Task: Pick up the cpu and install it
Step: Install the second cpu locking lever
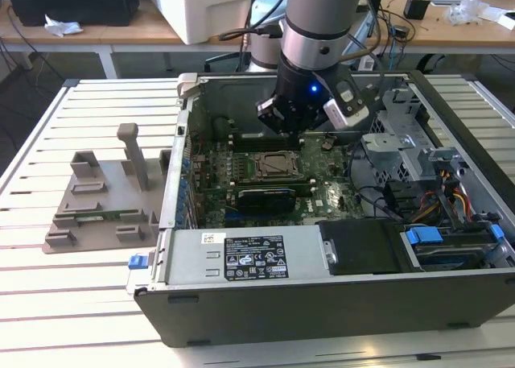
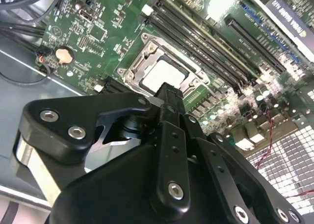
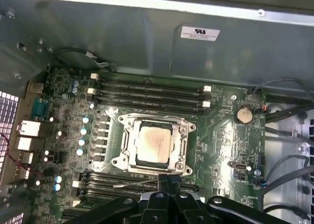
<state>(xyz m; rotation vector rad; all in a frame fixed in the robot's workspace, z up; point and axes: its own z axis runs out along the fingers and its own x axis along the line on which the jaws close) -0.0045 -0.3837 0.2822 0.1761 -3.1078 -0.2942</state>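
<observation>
White slatted worktop (image 1: 72, 303) carries an open computer case (image 1: 338, 295) with a grey plastic holder (image 1: 100, 203) just beside it on the exterior view's left, and cluttered desks sit behind. From that view the arm reaches down into the case and the claw (image 1: 283, 126) hangs over the green board (image 1: 257, 179), right above the socket (image 1: 276, 166).

Second wrist view: the claw's black fingers (image 2: 169, 111) look pressed together at the tip with nothing pinched between them, and the tip points at the cpu (image 2: 164, 74), which lies flat inside the metal socket frame with its shiny top facing up.

First wrist view: the cpu (image 3: 153, 143) again sits square in the socket (image 3: 153, 144), between the rows of memory slots (image 3: 147, 94), and the fingertips (image 3: 167, 182) sit near the socket's edge, apart from the chip.

My read: the pick and carry part is over, the chip is already seated, so we're at the tail end of the install. Whatever follows needs careful movement so the fingers don't nudge the chip or catch the frame. Can't tell if the retaining frame is latched.
</observation>
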